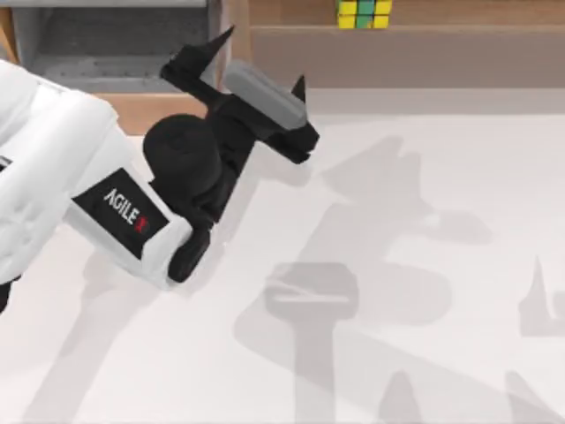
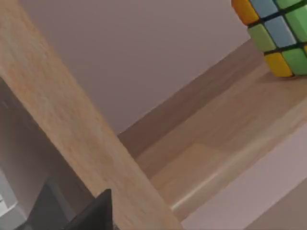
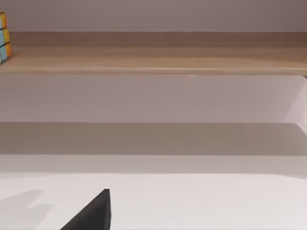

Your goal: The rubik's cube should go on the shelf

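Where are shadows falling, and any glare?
Top view: soft grey arm shadows spread over the table, right of the left gripper, jaws apart. Right wrist view: a shaded band under the shelf. Left wrist view: small shadow under the rubik's cube. No glare.

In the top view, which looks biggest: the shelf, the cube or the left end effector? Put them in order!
1. Shelf, stretching across the back.
2. Left end effector, open and holding nothing. It may look bigger from being nearer the camera.
3. Cube, sitting on the shelf.

Top view overhead; left wrist close at shelf [image 2: 225,143]; right wrist farther, facing it level.
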You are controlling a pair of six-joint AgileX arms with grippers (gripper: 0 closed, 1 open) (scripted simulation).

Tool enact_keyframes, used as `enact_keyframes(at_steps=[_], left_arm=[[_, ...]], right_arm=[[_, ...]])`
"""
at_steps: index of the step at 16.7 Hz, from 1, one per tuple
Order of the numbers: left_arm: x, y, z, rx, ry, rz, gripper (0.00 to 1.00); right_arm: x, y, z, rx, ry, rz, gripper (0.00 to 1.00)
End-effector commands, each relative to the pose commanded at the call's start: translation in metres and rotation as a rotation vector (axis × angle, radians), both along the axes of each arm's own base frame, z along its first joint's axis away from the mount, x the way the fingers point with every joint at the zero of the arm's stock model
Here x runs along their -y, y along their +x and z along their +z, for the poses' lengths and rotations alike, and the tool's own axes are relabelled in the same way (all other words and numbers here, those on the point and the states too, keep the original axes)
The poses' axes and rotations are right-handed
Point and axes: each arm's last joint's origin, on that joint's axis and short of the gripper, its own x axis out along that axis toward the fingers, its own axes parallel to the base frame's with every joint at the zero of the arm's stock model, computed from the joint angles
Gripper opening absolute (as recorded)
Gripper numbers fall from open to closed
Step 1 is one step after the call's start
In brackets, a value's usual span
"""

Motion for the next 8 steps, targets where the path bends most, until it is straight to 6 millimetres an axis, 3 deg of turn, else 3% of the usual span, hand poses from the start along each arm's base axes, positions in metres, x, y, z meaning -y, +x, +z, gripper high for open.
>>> enact_keyframes(at_steps=[5,8], left_arm=[[-0.154,-0.048,-0.011,0.018,0.351,0.085,1.00],[-0.226,-0.089,-0.012,0.019,0.542,0.143,1.00]], right_arm=[[0.000,0.000,0.000,0.000,0.000,0.000,1.00],[0.000,0.000,0.000,0.000,0.000,0.000,1.00]])
